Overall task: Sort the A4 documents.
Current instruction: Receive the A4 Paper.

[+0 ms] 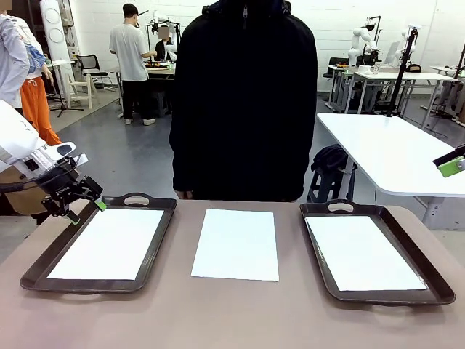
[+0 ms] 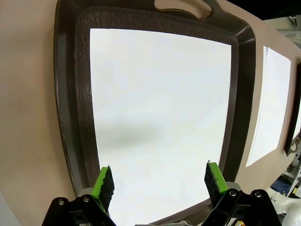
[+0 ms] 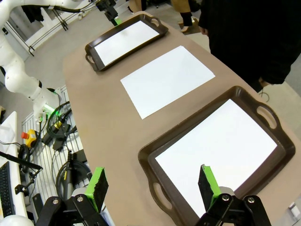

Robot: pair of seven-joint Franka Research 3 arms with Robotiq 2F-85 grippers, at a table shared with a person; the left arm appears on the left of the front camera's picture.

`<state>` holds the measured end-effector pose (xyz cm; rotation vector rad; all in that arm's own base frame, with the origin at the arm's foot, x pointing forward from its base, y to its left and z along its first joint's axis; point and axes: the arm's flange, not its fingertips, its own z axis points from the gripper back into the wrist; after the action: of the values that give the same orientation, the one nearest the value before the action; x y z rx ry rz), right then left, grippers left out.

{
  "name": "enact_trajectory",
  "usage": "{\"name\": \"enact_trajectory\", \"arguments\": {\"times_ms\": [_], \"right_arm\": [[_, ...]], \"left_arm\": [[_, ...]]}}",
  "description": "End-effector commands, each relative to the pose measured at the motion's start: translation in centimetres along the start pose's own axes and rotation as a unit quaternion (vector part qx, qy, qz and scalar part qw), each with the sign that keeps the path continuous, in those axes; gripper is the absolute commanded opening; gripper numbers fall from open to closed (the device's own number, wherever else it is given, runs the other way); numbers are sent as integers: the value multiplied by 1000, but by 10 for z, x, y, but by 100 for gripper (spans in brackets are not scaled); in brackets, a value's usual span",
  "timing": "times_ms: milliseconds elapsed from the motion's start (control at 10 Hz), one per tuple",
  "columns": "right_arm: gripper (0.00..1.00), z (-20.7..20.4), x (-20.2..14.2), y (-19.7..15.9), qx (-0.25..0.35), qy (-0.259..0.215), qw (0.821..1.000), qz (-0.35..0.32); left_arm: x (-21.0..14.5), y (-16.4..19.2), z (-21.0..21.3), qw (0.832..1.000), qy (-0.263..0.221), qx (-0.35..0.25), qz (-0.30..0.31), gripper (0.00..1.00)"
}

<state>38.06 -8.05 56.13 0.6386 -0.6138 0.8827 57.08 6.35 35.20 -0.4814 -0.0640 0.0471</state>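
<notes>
Loose sheet (image 1: 235,243) right of left tray (image 1: 158,240), long axis toward person (image 1: 243,102), nearer left gripper (image 1: 86,211) than right gripper (image 3: 153,181); both open, empty.

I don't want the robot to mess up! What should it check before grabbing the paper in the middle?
1. Left gripper open, empty: ok.
2. Right gripper open, empty: ok.
3. Middle sheet flat on the table, uncovered: ok.
4. Left tray and right tray level: ok.
5. Which tray it belongs in: cannot tell; it looks blank.
</notes>
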Motion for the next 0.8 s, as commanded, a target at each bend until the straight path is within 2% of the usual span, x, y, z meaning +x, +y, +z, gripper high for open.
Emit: {"name": "enact_trajectory", "arguments": {"times_ms": [0,500,600,700], "right_arm": [[100,-1,0,0,-1,0,1000,0],[100,-1,0,0,-1,0,1000,0],[100,-1,0,0,-1,0,1000,0],[100,-1,0,0,-1,0,1000,0]], "left_arm": [[0,1,1,1000,4,-2,-10,100],[0,0,0,1000,0,0,0,100],[-2,-38,7,997,-9,3,-83,100],[-11,-72,23,985,-10,1,-173,100]]}}
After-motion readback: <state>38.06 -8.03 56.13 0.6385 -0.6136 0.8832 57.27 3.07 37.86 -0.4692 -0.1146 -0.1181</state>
